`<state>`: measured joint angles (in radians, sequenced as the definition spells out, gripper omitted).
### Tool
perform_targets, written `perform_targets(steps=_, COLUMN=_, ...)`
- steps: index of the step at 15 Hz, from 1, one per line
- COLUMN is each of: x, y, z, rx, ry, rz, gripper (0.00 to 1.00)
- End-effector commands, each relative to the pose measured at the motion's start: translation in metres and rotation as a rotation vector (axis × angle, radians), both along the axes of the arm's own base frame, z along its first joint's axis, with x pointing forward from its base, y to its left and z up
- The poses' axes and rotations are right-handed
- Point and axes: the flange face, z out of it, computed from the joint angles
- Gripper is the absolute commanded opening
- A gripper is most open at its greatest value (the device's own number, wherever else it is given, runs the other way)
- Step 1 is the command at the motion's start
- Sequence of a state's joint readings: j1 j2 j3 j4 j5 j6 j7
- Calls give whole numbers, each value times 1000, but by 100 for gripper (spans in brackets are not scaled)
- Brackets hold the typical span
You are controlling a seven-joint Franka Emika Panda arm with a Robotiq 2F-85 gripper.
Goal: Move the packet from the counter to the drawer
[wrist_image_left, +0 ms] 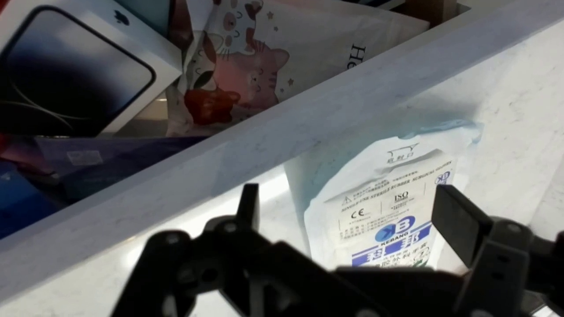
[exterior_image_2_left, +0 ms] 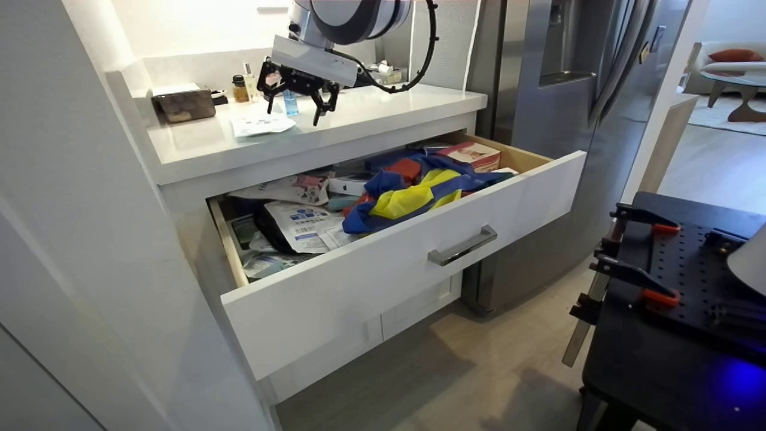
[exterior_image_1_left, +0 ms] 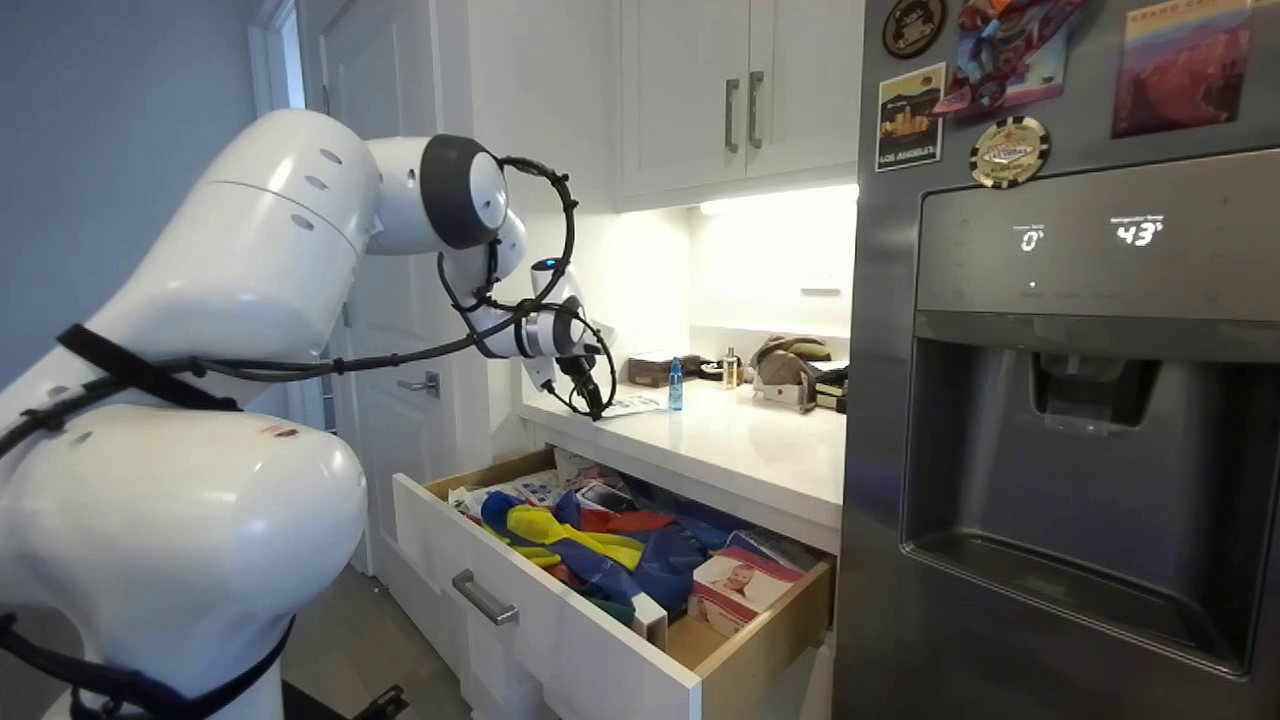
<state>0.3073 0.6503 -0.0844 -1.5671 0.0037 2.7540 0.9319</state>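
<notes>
The packet (wrist_image_left: pixel 387 207) is white with blue print and lies flat on the white counter (exterior_image_2_left: pixel 383 114). It also shows on the counter in both exterior views (exterior_image_1_left: pixel 635 404) (exterior_image_2_left: pixel 260 124). My gripper (wrist_image_left: pixel 346 193) is open and empty. In the wrist view its fingers stand apart on either side of the packet, and the gripper's body hides the packet's lower end. In an exterior view the gripper (exterior_image_2_left: pixel 293 114) hangs over the counter near its front edge, beside and above the packet. The drawer (exterior_image_2_left: pixel 383 269) is pulled open below the counter and full of things.
The drawer holds blue and yellow cloth (exterior_image_2_left: pixel 413 197), a phone box (wrist_image_left: pixel 79 66), white packets and a red-white box (exterior_image_1_left: pixel 745 585). A blue bottle (exterior_image_1_left: pixel 676 388) and a brown pouch (exterior_image_2_left: pixel 185 106) stand on the counter. A steel fridge (exterior_image_1_left: pixel 880 420) stands beside it.
</notes>
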Motion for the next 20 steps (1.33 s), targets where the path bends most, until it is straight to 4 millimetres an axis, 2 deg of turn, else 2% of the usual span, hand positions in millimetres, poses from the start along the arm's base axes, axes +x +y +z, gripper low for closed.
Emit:
perform_targets(steps=1, x=9, y=3, z=2, rx=7, ry=-11, rz=-20, gripper=100)
perform_targets(steps=7, x=18, y=10, z=-8, rx=-1, ry=-13, rz=-12, gripper=100)
perform_targets(steps=8, x=20, y=11, z=-10, rx=-5, ry=-18, rz=-8, gripper=75)
perform_targets(steps=9, x=21, y=12, z=-11, rx=-10, ry=-21, rz=-7, gripper=74)
perform_targets(steps=10, x=22, y=13, z=-12, rx=-17, ry=-25, rz=-5, gripper=68)
perform_targets(steps=18, x=28, y=14, z=-11, rx=-36, ry=-41, rz=0, gripper=5)
perform_targets(steps=20, x=28, y=14, z=-11, rx=-38, ry=-41, rz=0, gripper=0)
